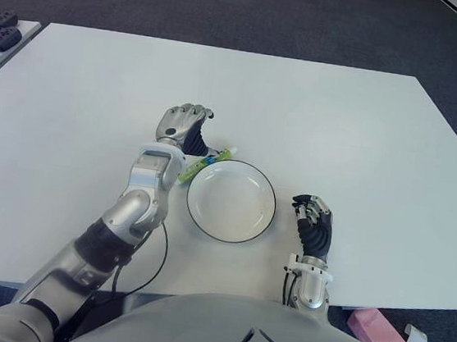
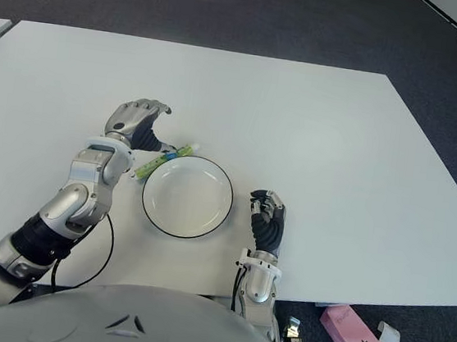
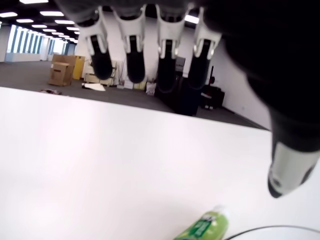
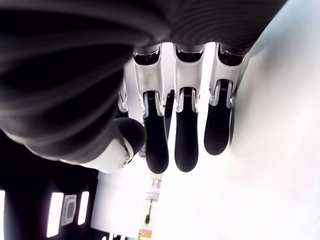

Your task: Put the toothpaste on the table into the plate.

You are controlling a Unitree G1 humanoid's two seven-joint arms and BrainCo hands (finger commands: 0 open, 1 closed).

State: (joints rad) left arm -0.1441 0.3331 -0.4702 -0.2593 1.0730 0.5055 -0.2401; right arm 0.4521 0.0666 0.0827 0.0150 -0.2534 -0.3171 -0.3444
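The toothpaste (image 1: 207, 162) lies flat on the table (image 1: 341, 126), its near side touching or just beside the far-left rim of the plate (image 1: 266, 221). It is a small green tube with a white cap pointing right; judge it light, soft in the body, and slick enough to slide or roll under a careless pinch. Take it across the middle of the body, not at the cap.

Your left hand (image 1: 186, 126) hovers just over the tube's left part, fingers (image 3: 131, 55) spread and holding nothing. Your right hand (image 1: 313, 224) shows just right of the plate, fingers loosely bent, also holding nothing.

The plate rim crowds the near side of the tube, so finger room there is tight; the far side is bare table. The lift into the plate is short. The table edges are well apart from the work.
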